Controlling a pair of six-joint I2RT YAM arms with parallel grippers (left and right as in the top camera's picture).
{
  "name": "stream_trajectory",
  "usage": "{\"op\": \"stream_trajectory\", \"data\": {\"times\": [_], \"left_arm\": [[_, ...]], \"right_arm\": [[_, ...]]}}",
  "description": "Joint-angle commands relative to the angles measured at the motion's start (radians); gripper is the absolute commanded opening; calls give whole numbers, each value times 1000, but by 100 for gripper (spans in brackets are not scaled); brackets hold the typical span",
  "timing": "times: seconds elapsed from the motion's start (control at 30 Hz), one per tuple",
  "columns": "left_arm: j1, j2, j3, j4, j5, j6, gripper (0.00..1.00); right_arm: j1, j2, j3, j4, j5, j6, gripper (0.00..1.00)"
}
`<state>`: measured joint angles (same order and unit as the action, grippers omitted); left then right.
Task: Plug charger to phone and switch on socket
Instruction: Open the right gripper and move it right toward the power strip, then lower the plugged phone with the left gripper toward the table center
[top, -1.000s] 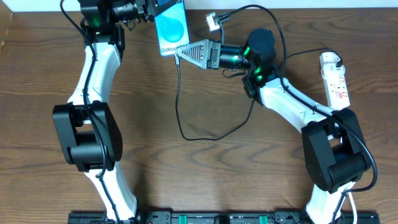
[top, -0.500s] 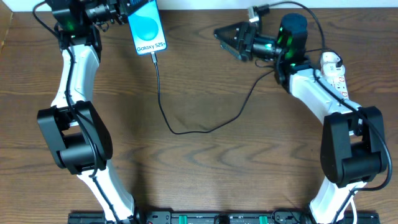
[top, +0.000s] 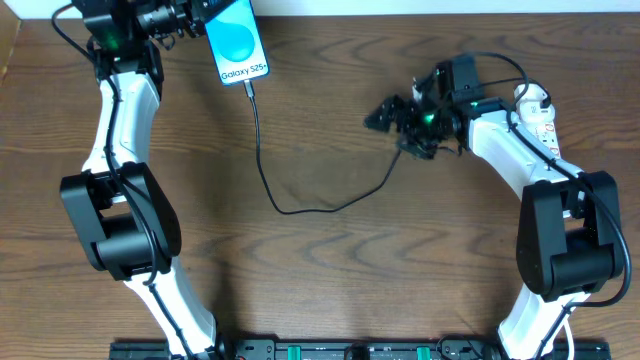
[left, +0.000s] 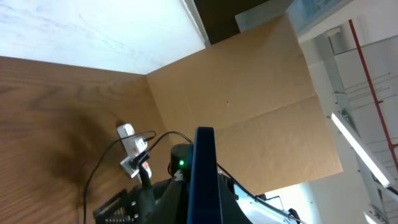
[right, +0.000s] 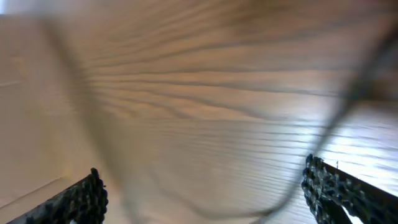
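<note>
The phone, blue screen with dark "Galaxy S25+" text, is held up at the far left by my left gripper, which is shut on its upper end. In the left wrist view it shows edge-on as a dark blue slab. The black charger cable hangs from the phone's lower edge, loops across the table and runs up toward the right arm. My right gripper is open and empty, pointing left above the table; its two fingers stand wide apart in the blurred right wrist view. The white socket strip lies at the far right.
A cardboard wall stands behind the table in the left wrist view. The socket's white cord and cable bundle lie behind the right arm. The wooden table spreads below the cable loop.
My right gripper has swung down and toward the table middle from the back edge. A second ago it was at the phone's lower end; the left arm then carried the phone left.
</note>
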<state>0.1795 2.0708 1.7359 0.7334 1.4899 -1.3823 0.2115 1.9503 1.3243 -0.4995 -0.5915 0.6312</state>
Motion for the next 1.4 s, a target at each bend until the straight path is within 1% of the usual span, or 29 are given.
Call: {"op": "stream_trajectory", "data": {"times": [0.0,0.17,0.37,0.47,0.63,0.73,0.83,1.03,1.13,1.23,1.37], "left_arm": [[-5,-6,15,9,-13,40,7],[-27,-3,15,9,-13,85,7],[-66,25,15,5,-34,92,7],[-78,48,15,-25,-57,108,7],[-81,97,15,-156,-96,240,7],[-80,127,15,-249,-100,316,7],[-80,152,15,-292,-96,386,7],[-77,187,15,-302,-95,449,7],[-74,189,15,-351,-95,517,7],[-74,190,15,-455,-97,634,7],[-74,191,15,-589,-121,763,7]], "right_arm": [[-1,-13,3,-58,169,-81,99],[-1,-13,3,-116,237,-90,99],[0,-13,3,-126,243,-89,98],[-2,-13,3,-156,241,-87,98],[-14,-13,3,-241,159,-87,99],[-32,-15,3,-305,153,-87,99],[-48,-15,3,-339,156,-95,99],[-73,-15,3,-338,174,-98,99],[-90,-17,3,-320,172,-98,99],[-108,-30,3,-281,157,-103,99],[-116,-59,3,-210,63,-140,99]]}}
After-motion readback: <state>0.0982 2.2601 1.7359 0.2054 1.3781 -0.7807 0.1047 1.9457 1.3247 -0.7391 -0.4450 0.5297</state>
